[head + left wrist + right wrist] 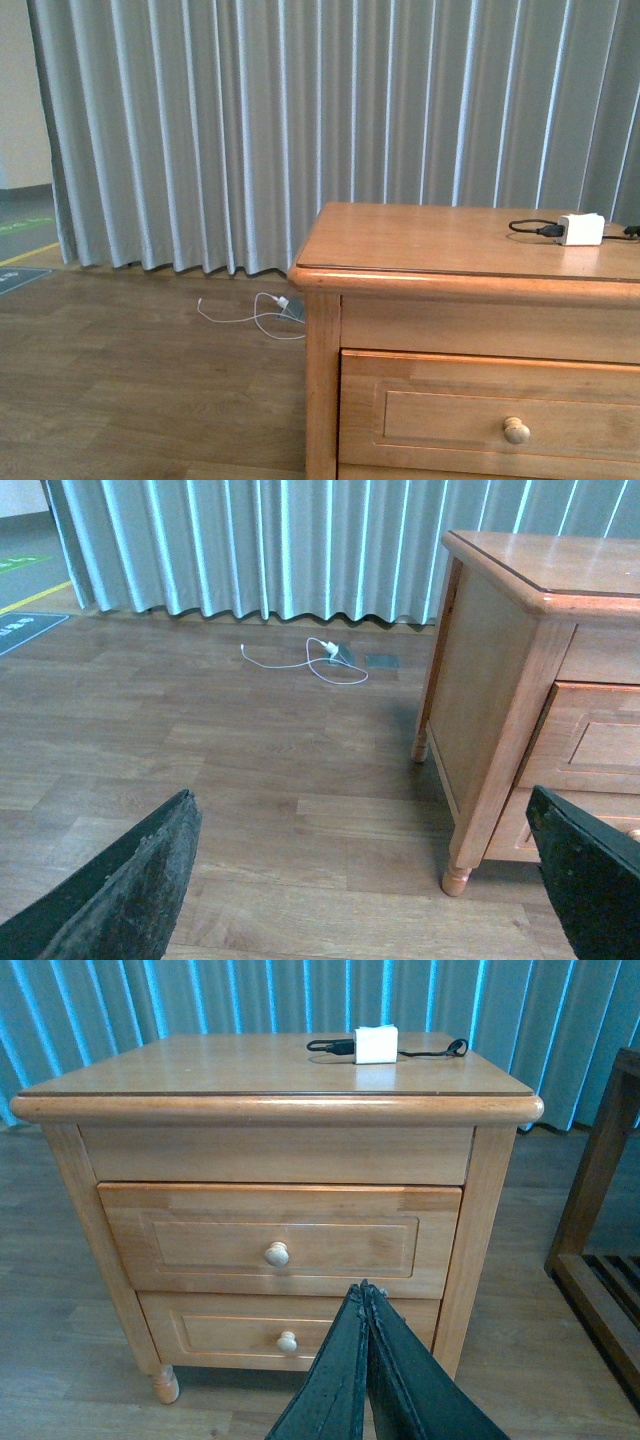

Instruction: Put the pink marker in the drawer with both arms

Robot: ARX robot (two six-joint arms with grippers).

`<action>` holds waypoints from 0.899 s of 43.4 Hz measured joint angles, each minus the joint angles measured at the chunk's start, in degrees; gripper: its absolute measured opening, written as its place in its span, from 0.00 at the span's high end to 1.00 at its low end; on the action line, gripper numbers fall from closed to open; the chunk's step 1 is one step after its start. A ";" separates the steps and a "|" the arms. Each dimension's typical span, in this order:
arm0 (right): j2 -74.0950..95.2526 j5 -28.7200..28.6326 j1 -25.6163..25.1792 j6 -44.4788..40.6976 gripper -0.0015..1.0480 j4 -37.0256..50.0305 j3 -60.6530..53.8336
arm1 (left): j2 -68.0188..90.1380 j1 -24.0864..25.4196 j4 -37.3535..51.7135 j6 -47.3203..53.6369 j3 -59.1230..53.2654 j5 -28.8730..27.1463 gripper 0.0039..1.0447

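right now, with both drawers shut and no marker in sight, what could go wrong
No pink marker shows in any view, so a search or blind reach comes first. The top drawer is closed and its small round knob may slip from the right gripper, whose fingers are pressed together. The white charger and its black cable on the nightstand top could be snagged or mistaken for the target.

Left pincer (pixel 360 880) spread wide; right pincer (pixel 365 1295) closed, fingers pressed together, empty.
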 joint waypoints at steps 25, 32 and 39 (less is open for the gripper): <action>0.00 -0.02 0.00 0.00 0.99 0.00 0.00 | 0.00 0.00 0.00 0.00 0.00 0.00 0.06; 0.00 -0.02 0.00 -0.02 0.98 0.00 0.00 | 0.00 0.00 0.00 0.00 0.00 0.00 0.06; 0.00 -0.02 0.00 -0.07 0.73 0.00 0.00 | 0.00 0.00 0.00 0.00 0.00 0.00 0.06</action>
